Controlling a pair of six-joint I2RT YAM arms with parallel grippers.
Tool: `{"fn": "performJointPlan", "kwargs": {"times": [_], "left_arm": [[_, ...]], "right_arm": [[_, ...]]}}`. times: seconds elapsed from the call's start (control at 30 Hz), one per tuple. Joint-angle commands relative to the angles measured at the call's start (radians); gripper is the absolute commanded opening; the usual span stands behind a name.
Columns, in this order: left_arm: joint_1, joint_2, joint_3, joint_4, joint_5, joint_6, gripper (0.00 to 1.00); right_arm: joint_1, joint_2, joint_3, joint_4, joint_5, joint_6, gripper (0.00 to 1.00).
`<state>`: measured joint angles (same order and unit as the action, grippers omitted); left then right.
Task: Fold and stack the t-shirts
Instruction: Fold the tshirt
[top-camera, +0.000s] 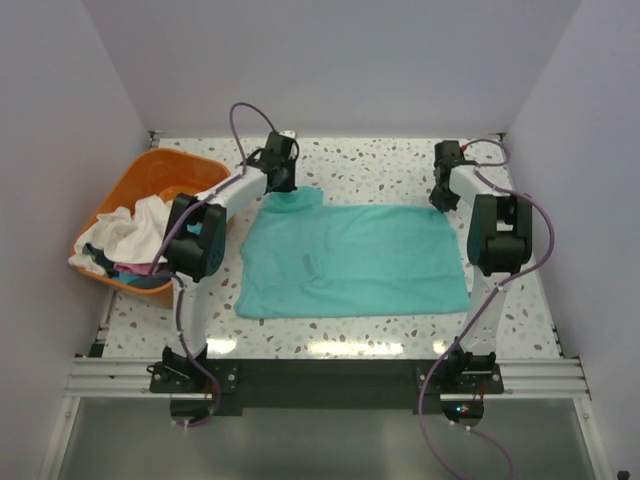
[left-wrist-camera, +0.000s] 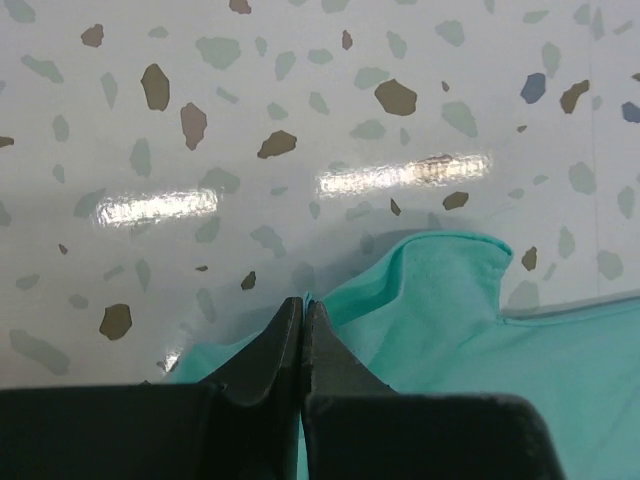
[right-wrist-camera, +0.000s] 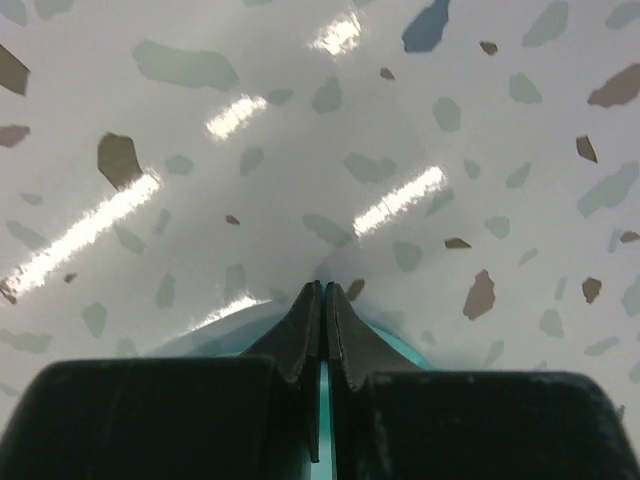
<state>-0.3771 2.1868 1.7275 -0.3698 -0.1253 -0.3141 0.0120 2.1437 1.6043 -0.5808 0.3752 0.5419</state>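
Note:
A teal-green t-shirt (top-camera: 350, 260) lies spread flat in the middle of the speckled table (top-camera: 380, 165). At its far left corner my left gripper (top-camera: 283, 183) is shut on the cloth. The left wrist view shows that gripper (left-wrist-camera: 303, 305) pinching a raised fold of the teal t-shirt (left-wrist-camera: 450, 320). My right gripper (top-camera: 441, 200) is at the far right corner. From the right wrist, the right gripper (right-wrist-camera: 324, 292) is shut with a strip of the teal t-shirt (right-wrist-camera: 324, 400) between its fingers.
An orange basket (top-camera: 150, 180) stands at the left edge of the table, holding crumpled white, pink and dark shirts (top-camera: 125, 240). Grey walls close in the far side and both sides. The arms' bases sit on a rail along the near edge.

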Motion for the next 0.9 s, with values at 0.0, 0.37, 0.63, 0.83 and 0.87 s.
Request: {"fn": "performJointPlan", "kwargs": {"times": [0.0,0.37,0.63,0.83,0.87], "left_arm": [[-0.023,-0.143,-0.107,0.1,0.012,-0.011,0.0],[-0.045,-0.429,-0.485,0.206,0.076,-0.057,0.0],[-0.095,-0.657,-0.712,0.22,0.036,-0.103,0.0],[-0.124,-0.832,-0.858,0.204,0.003,-0.149,0.0],[-0.129,-0.863,-0.882,0.195,0.001,-0.158,0.0]], "right_arm": [[0.003,-0.134,-0.069,0.032,-0.004,-0.04,0.0],[0.011,-0.346,-0.354,0.102,-0.052,-0.04,0.0],[0.011,-0.462,-0.418,0.061,-0.033,-0.054,0.0],[0.009,-0.53,-0.441,0.021,-0.012,-0.063,0.0],[0.009,-0.538,-0.445,0.016,-0.016,-0.062,0.0]]}}
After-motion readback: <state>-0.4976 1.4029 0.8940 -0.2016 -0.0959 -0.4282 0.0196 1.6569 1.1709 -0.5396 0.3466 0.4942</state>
